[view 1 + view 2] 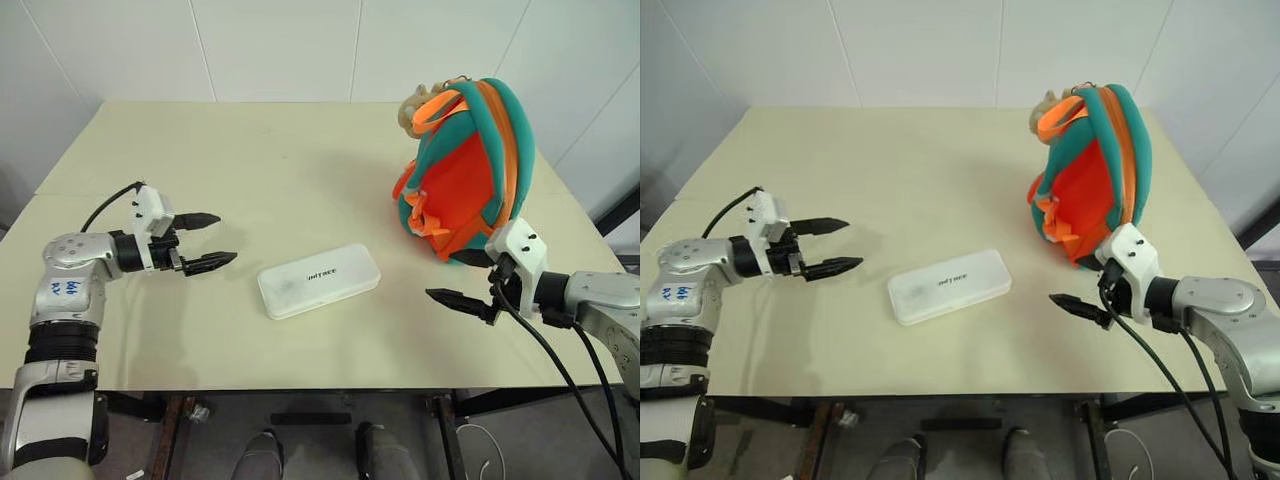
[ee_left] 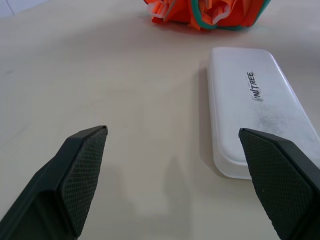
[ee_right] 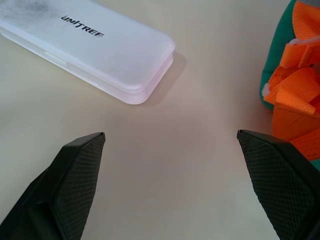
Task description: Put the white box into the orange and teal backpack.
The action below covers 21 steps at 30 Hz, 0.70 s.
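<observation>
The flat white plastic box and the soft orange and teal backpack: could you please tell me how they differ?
The flat white plastic box lies low on the table; the soft orange and teal backpack stands tall. The box is rigid, plain white with small dark lettering; the backpack is soft and brightly coloured, with straps. Both rest on the beige table, untouched.

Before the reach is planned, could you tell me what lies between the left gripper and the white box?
Only bare table: the left eye view shows nothing between the open left gripper and the white box.
</observation>
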Tool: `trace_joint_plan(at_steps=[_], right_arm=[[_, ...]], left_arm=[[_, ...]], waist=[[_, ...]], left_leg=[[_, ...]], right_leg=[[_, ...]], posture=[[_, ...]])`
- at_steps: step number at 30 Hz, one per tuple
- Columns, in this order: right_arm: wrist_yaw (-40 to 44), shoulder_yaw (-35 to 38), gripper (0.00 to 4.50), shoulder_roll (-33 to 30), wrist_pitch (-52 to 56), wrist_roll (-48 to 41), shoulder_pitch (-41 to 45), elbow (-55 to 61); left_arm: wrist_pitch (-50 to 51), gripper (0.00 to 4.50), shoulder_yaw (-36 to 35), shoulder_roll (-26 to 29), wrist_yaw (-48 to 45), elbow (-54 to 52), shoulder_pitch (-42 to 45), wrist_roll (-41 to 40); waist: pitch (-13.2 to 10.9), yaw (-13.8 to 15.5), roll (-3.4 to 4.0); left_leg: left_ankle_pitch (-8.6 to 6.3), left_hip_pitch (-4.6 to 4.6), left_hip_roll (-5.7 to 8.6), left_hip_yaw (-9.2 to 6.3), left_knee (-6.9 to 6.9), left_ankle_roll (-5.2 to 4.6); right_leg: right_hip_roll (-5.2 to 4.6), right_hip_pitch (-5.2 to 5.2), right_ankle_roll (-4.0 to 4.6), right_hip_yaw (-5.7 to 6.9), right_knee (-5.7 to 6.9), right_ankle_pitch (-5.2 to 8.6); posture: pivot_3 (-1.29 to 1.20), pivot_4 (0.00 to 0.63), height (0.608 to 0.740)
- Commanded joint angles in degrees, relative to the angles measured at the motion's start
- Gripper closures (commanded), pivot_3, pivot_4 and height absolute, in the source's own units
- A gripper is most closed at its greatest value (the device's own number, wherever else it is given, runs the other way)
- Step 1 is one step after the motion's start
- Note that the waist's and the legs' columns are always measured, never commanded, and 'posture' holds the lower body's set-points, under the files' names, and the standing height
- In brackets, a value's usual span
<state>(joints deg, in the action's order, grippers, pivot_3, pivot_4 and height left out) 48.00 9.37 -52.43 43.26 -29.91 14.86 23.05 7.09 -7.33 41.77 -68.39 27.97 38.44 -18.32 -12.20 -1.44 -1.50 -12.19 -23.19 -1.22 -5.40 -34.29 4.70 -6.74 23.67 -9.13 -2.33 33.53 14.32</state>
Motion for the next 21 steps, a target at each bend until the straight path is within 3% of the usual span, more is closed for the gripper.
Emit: trace_joint_plan(at_steps=[1, 14, 17, 21], right_arm=[[-1.4, 2.0, 0.04, 0.7, 0.9, -1.5, 0.5, 2.6], [-4.4, -1.0, 0.04, 4.2, -0.1, -0.2, 2.5, 2.4], [-4.7, -2.6, 0.6, 5.0, -1.4, 0.8, 4.4, 1.1], [-5.1, -5.0, 1.98, 6.5, -2.3, 2.1, 7.1, -0.8]], left_arm=[[-0.5, 0.0, -0.3, 0.4, -0.3, -0.1, 2.8, -0.3], [-0.8, 0.0, 0.7, -0.4, -1.9, -0.8, 2.6, -0.2], [-0.2, 0.57, 0.8, 0.1, -1.8, -1.5, 1.4, 0.2], [4.9, 1.84, 0.9, 1.3, -1.5, -5.1, -0.7, -0.5]], waist=[[0.0, 0.0, 0.0], [0.0, -0.1, 0.0], [0.0, -0.1, 0.0], [0.0, -0.2, 0.0]], left_leg=[[0.0, -0.01, 0.0, 0.0, -0.01, 0.0], [0.0, 0.01, -0.01, 0.0, -0.05, 0.0], [0.0, 0.01, -0.01, 0.0, -0.04, 0.0], [0.0, 0.01, -0.01, 0.01, -0.04, 0.0]], right_leg=[[0.0, 0.0, -0.01, 0.0, 0.0, 0.0], [0.01, -0.01, -0.07, -0.01, 0.02, -0.04], [0.02, 0.0, -0.08, -0.01, 0.02, -0.05], [0.02, 0.0, -0.1, -0.01, 0.02, -0.06]], posture=[[0.0, 0.15, 0.74], [0.0, 0.15, 0.74], [0.0, 0.15, 0.74], [0.0, 0.15, 0.74]])
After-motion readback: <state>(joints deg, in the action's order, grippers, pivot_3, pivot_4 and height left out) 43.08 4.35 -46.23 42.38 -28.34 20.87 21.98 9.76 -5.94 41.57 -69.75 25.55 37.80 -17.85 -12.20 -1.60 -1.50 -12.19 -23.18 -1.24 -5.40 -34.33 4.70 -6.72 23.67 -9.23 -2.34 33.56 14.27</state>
